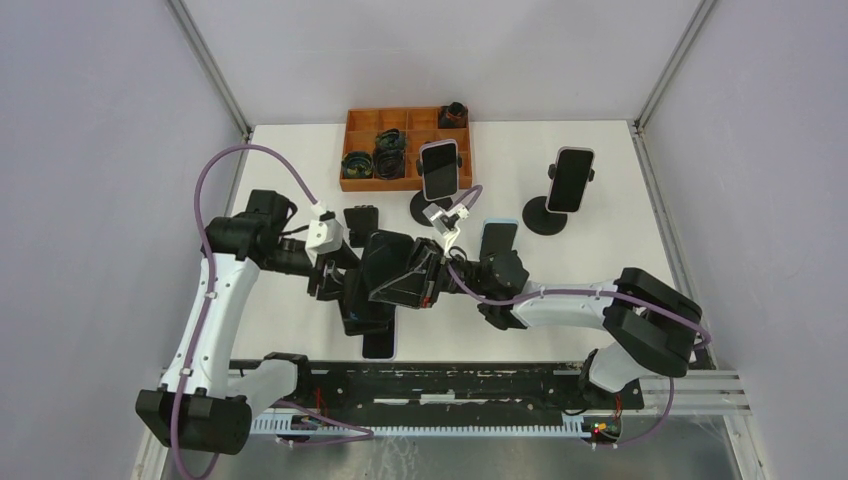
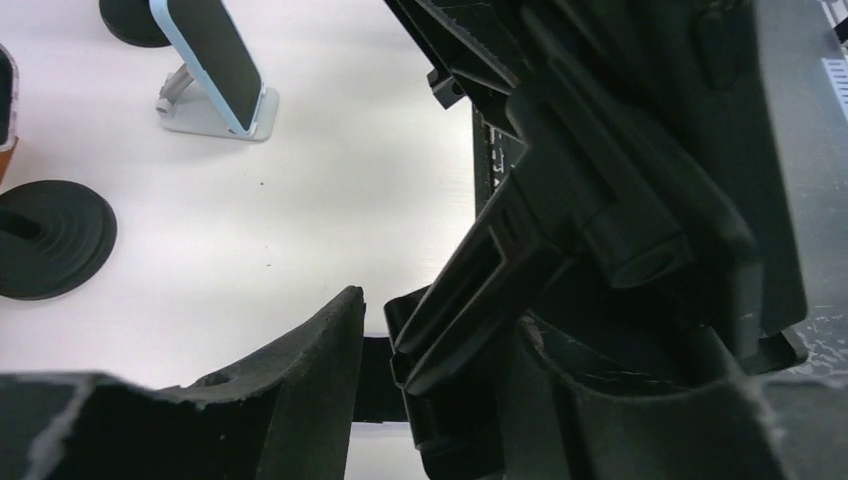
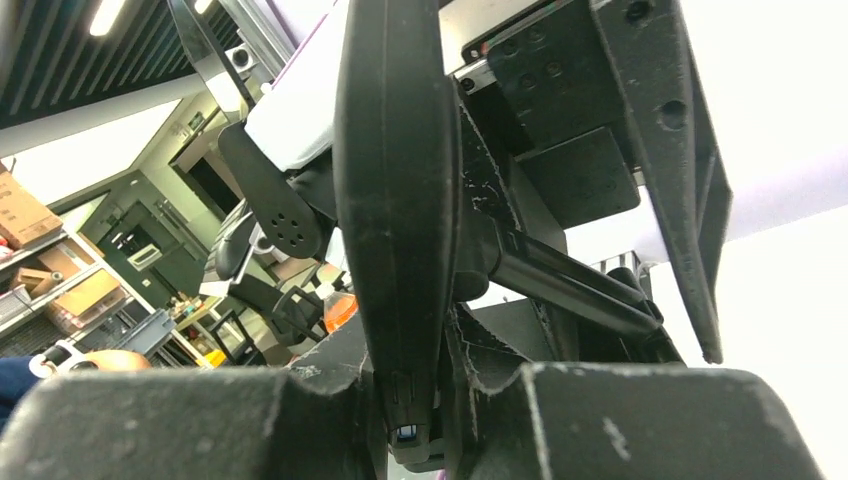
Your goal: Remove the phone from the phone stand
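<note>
1. The phone (image 1: 378,335) is seen just below frame centre in the top view. Its long axis runs top-to-bottom of the frame and its lower end sits near the rail (image 1: 450,378). Its upper end is hidden under the phone stand (image 1: 400,272).
2. The right tool (image 1: 432,280) is clenched on a thin dark part seen edge-on in its wrist view (image 3: 398,200). This is judged to be the stand's base, not certain.
3. The left tool (image 1: 352,290) is placed just left of the phone, so the left arm is taken as the nearer one. In its wrist view the jaws are part-spread around a dark moulded part. A gap is seen beside one finger (image 2: 300,390), so nothing is judged gripped yet. Whether that part belongs to the phone or the stand cannot be told.
4. Key relation: the phone lies right of and below the left tool. A pull along the long axis, away from the braced stand, is judged workable.
5. Room: bare desk (image 1: 290,330) is seen left of the phone, while the rail limits travel downward. The mounted phones (image 1: 438,168) and the orange tray (image 1: 400,145), at upper centre, are well apart.
</note>
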{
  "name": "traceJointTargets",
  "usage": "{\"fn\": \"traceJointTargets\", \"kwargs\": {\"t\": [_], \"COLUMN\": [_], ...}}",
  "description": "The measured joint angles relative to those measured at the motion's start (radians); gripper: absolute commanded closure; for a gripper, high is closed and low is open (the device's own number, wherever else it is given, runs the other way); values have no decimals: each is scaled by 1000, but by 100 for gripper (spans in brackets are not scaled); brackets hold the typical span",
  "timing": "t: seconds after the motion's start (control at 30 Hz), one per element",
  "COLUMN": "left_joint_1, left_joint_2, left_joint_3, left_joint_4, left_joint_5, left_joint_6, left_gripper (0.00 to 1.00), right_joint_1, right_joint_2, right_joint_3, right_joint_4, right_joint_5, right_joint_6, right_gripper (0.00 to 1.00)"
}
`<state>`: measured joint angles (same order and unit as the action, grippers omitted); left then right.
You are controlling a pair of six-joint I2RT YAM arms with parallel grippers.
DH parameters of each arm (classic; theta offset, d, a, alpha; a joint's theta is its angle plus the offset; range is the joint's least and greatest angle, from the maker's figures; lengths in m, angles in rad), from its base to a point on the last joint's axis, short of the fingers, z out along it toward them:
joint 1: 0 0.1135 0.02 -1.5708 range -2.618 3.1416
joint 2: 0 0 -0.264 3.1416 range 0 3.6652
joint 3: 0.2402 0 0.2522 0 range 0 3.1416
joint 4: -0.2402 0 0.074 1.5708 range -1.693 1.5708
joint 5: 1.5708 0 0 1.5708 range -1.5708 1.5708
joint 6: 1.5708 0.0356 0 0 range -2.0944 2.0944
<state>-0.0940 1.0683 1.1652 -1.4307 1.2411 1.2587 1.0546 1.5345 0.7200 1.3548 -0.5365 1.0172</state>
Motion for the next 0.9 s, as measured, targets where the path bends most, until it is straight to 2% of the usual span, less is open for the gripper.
{"fn": "traceJointTargets", "kwargs": {"t": [0.17,0.47,0.53,0.9], "left_joint_1": [-5,-15,-21,-38], "left_joint_2": [0,-21,-24,-27], "left_joint_3": [0,6,7,7], "left_joint_4": [-13,19,23,42], "left_joint_5": [-8,-60,-61,-64], "left_joint_6": [28,128,135,162], "left_gripper": [72,96,97,98], "right_joint_1": [3,-8,-7,-10], "right_joint_2": [2,-43,-67,-151], "right_joint_3": [1,0,-3,-41], "right_joint_4": [-16,-136,-177,-292], "right_joint_5": [24,93,104,132], "right_joint_6": [-3,-5,-24,-76], "right_gripper": [96,89,81,73]}}
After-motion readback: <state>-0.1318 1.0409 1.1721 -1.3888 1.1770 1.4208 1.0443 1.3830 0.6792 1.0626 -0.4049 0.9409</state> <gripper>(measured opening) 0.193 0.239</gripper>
